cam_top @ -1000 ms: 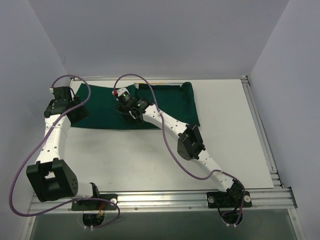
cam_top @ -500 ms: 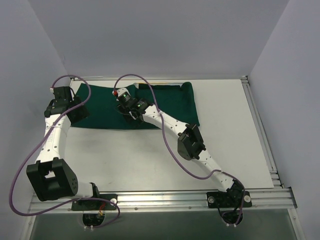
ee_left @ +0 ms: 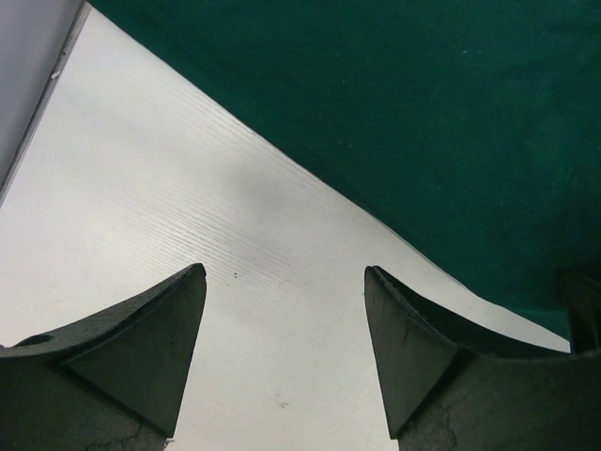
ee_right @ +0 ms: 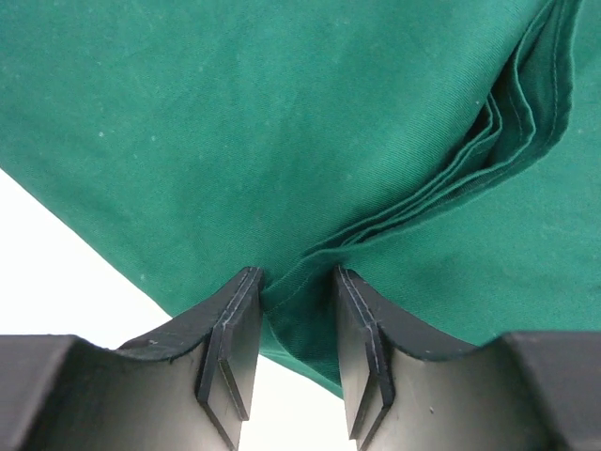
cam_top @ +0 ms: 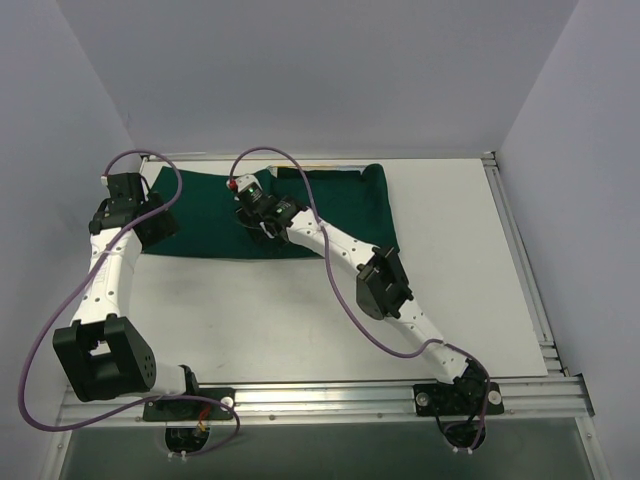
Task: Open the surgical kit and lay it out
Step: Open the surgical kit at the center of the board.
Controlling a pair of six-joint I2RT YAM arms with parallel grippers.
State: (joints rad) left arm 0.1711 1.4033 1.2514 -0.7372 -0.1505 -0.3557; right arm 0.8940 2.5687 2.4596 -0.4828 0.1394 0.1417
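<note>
The dark green cloth [cam_top: 350, 200] lies spread across the far part of the white table [cam_top: 280, 310]. My right gripper [cam_top: 258, 214] is over its middle, near the front edge. In the right wrist view the right gripper [ee_right: 299, 282] is shut on a bunched fold of the cloth [ee_right: 235, 122], with layered folds running off to the upper right. My left gripper [cam_top: 155, 225] is at the cloth's left end. In the left wrist view the left gripper [ee_left: 285, 277] is open and empty over bare table, with the cloth's edge [ee_left: 423, 113] just beyond it. No wire-mesh tray, scissors or tweezers show.
Grey walls close in the table on the left, back and right. A metal rail [cam_top: 330, 398] runs along the near edge with the arm bases. Purple cables loop above both arms.
My right gripper has shifted slightly to the right and away along the cloth. The left arm has not moved.
</note>
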